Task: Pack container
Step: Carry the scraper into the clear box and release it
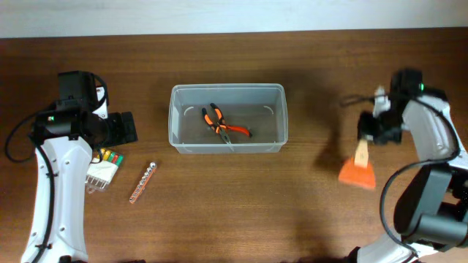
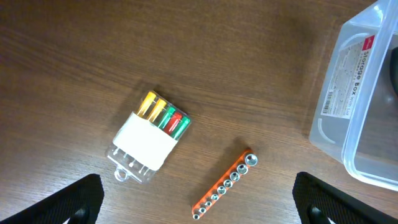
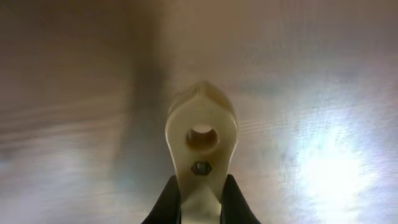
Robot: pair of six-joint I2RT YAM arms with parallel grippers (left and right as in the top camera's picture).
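The clear plastic container (image 1: 176,117) stands at the table's middle, with orange-handled pliers (image 1: 220,124) lying inside. Its labelled corner shows at the right of the left wrist view (image 2: 348,93). My left gripper (image 1: 126,128) is open and empty, left of the container; in its wrist view the jaws (image 2: 200,208) hover above an orange socket rail (image 2: 227,182). My right gripper (image 1: 371,134) is shut on the cream handle (image 3: 200,140) of a scraper with an orange blade (image 1: 357,174), right of the container.
A clear pack of coloured screwdrivers (image 1: 102,169) lies at the left beside the socket rail (image 1: 142,183); the pack also shows in the left wrist view (image 2: 149,137). The brown wooden table meets a white wall at the back.
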